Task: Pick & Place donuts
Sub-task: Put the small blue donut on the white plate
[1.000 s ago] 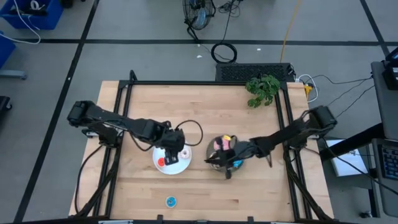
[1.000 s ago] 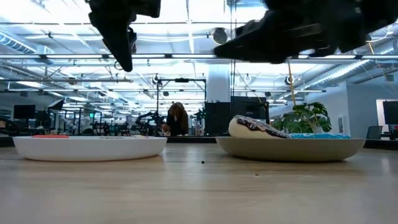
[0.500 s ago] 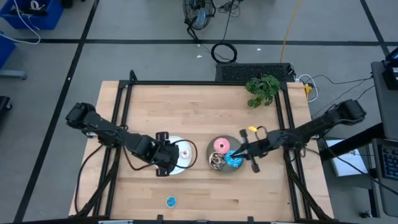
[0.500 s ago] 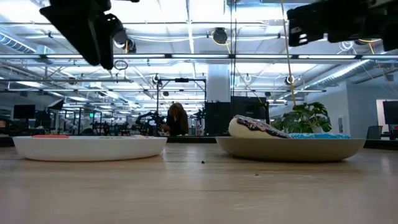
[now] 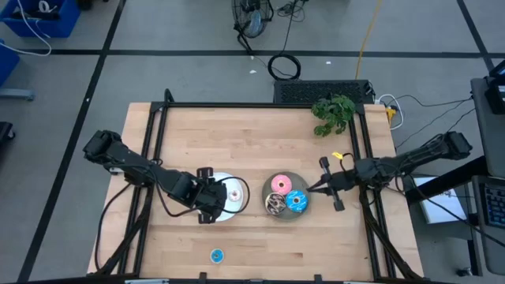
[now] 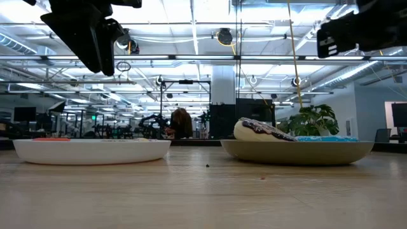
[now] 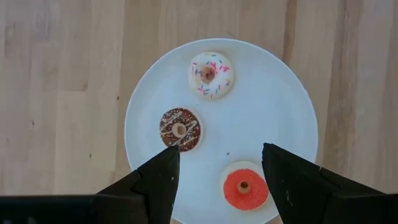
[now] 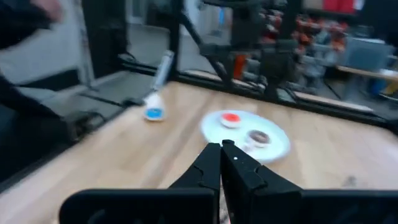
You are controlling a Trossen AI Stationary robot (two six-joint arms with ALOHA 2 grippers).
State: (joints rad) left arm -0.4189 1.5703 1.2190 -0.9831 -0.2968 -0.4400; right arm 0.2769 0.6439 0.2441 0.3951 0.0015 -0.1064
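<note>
Two plates sit mid-desk (image 5: 237,134): the white plate (image 7: 292,112) carries white (image 7: 211,74), brown (image 7: 180,129) and red (image 7: 245,186) donuts under the spread left tool (image 7: 217,171). The grey plate (image 5: 272,193) holds pink (image 5: 280,184), blue (image 5: 297,200) and sprinkled (image 5: 274,204) donuts beside the clenched right tool (image 5: 309,189). One tiny blue donut (image 5: 216,255) lies alone near the desk's front edge; a plant (image 5: 333,113) stands at the far side before a workshop.
</note>
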